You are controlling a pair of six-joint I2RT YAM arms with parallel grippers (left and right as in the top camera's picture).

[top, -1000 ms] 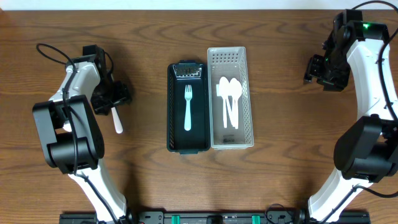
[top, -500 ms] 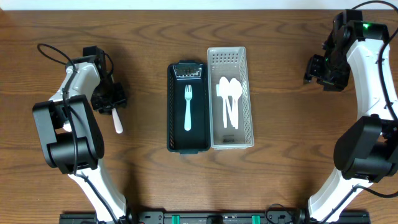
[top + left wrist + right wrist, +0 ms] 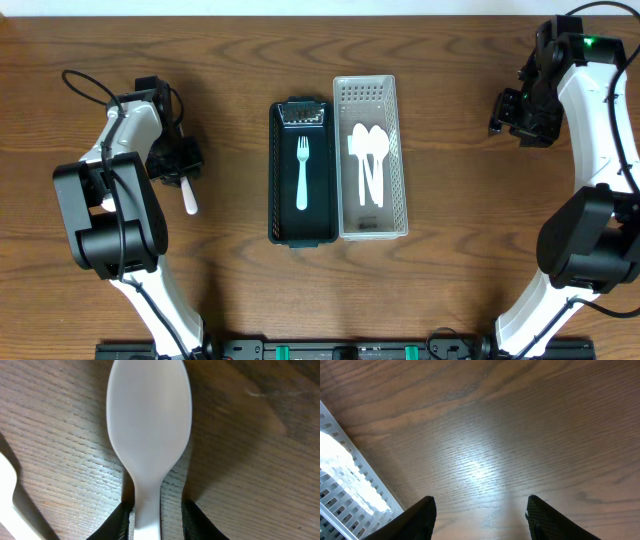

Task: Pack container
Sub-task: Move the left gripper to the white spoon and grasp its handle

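Straddling the handle of a white spoon [image 3: 149, 420] that lies flat on the table [image 3: 240, 60], the left pincer [image 3: 155, 522] is seen open, with a dark gap visible on one side of the handle. The spoon is located well left of the black tray [image 3: 274, 170], in which one fork [image 3: 302, 175] is laid. The right pincer [image 3: 480, 515] is held open over the wood, beside the white basket [image 3: 350, 490].

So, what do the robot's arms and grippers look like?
Both the left arm and the right arm have white shell links joined by bulky black joints. Thin black cables loop beside the left one; a small green light glows on the right. The left gripper and right gripper are black, with dark textured fingers.
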